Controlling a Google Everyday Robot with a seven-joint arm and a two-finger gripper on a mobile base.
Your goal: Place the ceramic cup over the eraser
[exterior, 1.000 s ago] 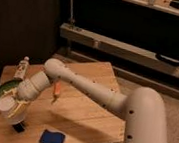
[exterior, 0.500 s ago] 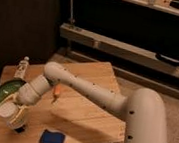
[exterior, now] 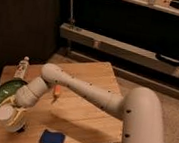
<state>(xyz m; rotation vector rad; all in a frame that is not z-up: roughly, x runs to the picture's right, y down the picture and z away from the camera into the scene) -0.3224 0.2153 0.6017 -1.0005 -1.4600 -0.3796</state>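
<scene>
Here the gripper [exterior: 14, 117] is low over the front left corner of the wooden table [exterior: 83, 118], right at the ceramic cup [exterior: 6, 112], and it appears to touch the cup or nearly so; whether it is clamped on the cup or spread apart from it, I cannot tell. The cup sits just in front of the green bowl [exterior: 5, 92], near the table's left edge. The eraser I cannot pick out with certainty: a small dark patch [exterior: 20, 128] at the foot of the cup may be a part of it, or only a shadow. This is the first risk, in my judgement: if the block is not fully under the rim, the cup would rest on one edge of it, stand tilted, and fall over when the arm goes away. A second risk is the withdrawal itself. If the gripper lifts while it has contact with the cup wall, it can drag the cup sideways, uncover the block, or push it against the bowl. The table edge is close on that side, so a tipped cup could roll off and break, being ceramic. The white bottle [exterior: 21, 68], the small orange thing [exterior: 56, 92] and the blue pad [exterior: 51, 139] are well apart, so I expect no trouble from them.
</scene>
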